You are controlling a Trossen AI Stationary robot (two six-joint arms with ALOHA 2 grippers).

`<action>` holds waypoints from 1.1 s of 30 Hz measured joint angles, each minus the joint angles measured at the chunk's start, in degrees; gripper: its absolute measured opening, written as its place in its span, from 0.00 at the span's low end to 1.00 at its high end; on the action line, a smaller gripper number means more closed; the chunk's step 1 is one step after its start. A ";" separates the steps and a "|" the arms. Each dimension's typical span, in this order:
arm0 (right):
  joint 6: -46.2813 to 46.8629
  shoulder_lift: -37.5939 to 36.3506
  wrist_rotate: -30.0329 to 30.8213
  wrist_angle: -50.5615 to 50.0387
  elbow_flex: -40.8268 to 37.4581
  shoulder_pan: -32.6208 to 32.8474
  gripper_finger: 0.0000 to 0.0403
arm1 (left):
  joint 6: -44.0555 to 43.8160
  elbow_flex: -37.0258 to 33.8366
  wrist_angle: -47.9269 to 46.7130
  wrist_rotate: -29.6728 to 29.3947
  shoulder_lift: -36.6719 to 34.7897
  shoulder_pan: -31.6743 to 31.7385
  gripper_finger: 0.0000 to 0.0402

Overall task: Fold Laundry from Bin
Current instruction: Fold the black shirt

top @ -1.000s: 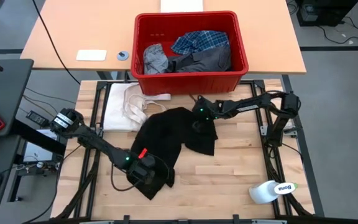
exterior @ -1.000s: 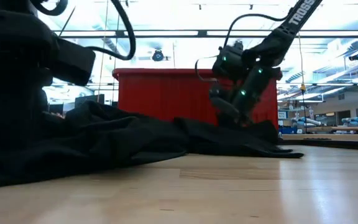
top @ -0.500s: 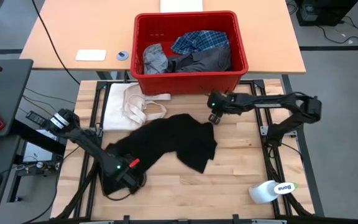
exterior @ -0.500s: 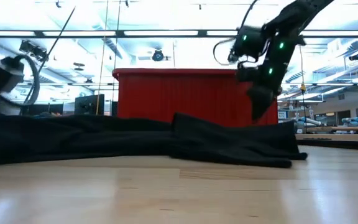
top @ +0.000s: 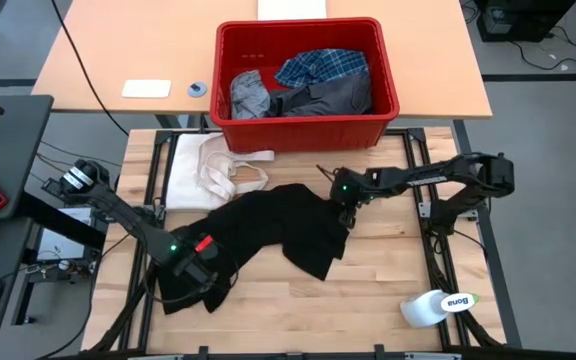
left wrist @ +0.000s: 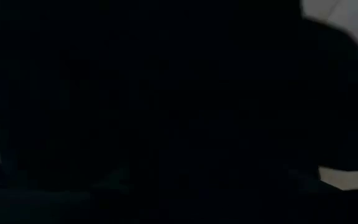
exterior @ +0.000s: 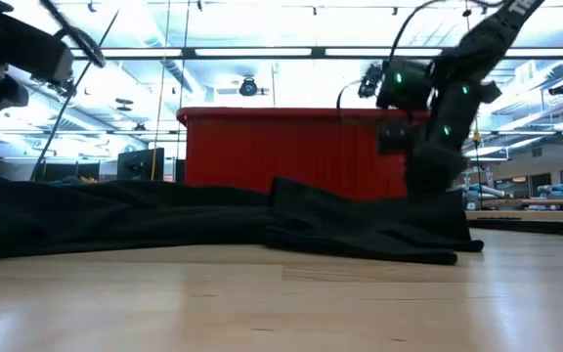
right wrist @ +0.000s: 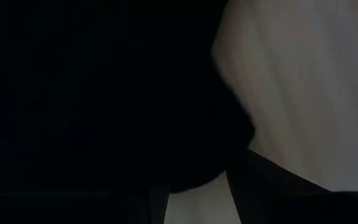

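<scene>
Left tool (top: 196, 272) sits low in the lower left of the high view, held above the left end of the large black garment (top: 268, 228); we cannot tell whether its fingers are apart or clamped on cloth, since its own wrist view is filled with dark fabric. Right tool (top: 342, 203) reaches in from the right and sits at the garment's upper right edge, just right of the frame's centre; here too we cannot tell how the fingers stand. In the low view this right arm comes down onto the cloth at centre right, in front of the bin.

We see the black garment spread flat on the wooden desk (top: 388, 280) between the two tools, running from lower left to centre. Just beside its upper left edge lies a cream-white cloth (top: 203, 165) with strap loops. Above, at top centre, the red bin (top: 303, 128) holds a light grey garment (top: 250, 95), a dark grey garment (top: 333, 98) and a blue-and-white plaid shirt (top: 320, 66). A white bottle (top: 438, 306) lies at the desk's lower right corner.
</scene>
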 joint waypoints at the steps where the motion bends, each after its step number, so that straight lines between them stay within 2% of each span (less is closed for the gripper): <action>1: 0.51 0.98 0.96 0.45 -0.71 0.05 0.38 | 0.00 -0.17 1.51 0.01 0.00 0.08 0.46; 4: 1.29 2.38 4.73 0.75 -1.27 0.00 0.38 | 2.01 -0.71 8.09 -0.16 0.09 0.08 0.46; 7: 1.38 2.21 12.70 -1.50 -1.27 -0.23 0.38 | 3.28 -2.39 14.79 -0.24 0.29 0.06 0.46; 12: 0.22 -0.61 23.22 -8.71 -1.68 -1.70 0.37 | -0.47 -6.06 15.80 -0.58 2.34 0.01 0.46; 15: -1.16 -2.10 25.79 -13.08 -1.74 -2.99 0.37 | -3.64 -8.68 16.44 -0.74 3.51 -0.77 0.46; 21: -2.18 -3.02 23.94 -18.46 -1.69 -6.22 0.37 | -4.65 -11.26 16.62 -0.17 5.17 -2.30 0.46; 28: -2.19 -5.36 22.11 -21.28 -1.69 -9.44 0.37 | -4.40 -11.99 2.88 6.51 2.89 -5.69 0.46; 30: -2.58 -7.82 17.64 -20.04 -1.69 -9.30 0.37 | -5.53 -11.96 1.62 7.23 1.03 -6.84 0.46; 33: -3.86 -11.56 4.59 -15.32 -1.67 -8.34 0.37 | -7.41 -11.92 1.50 7.62 -1.69 -7.71 0.46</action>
